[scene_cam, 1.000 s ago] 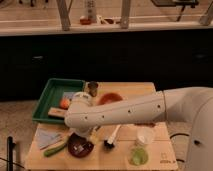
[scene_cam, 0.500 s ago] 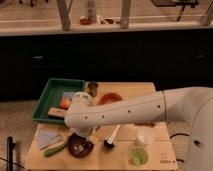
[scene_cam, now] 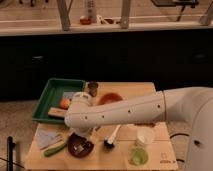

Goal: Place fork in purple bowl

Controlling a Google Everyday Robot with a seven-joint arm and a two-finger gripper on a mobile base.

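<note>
The purple bowl (scene_cam: 80, 148) sits near the front left of the wooden table (scene_cam: 125, 155), dark and glossy. My white arm reaches across from the right and bends down at its left end. There the gripper (scene_cam: 83, 137) hangs open just above the bowl's far rim. A small pale sliver lies inside the bowl under the gripper; I cannot tell whether it is the fork. No other fork shows, and the arm hides part of the tabletop.
A green tray (scene_cam: 50, 97) at the back left holds an orange fruit (scene_cam: 64, 103). Also here are an orange-red bowl (scene_cam: 111, 98), a metal cup (scene_cam: 93, 88), a white-handled brush (scene_cam: 113, 137), a white cup (scene_cam: 144, 137), a green cup (scene_cam: 139, 157), a pale cloth (scene_cam: 47, 137) and a green item (scene_cam: 55, 149).
</note>
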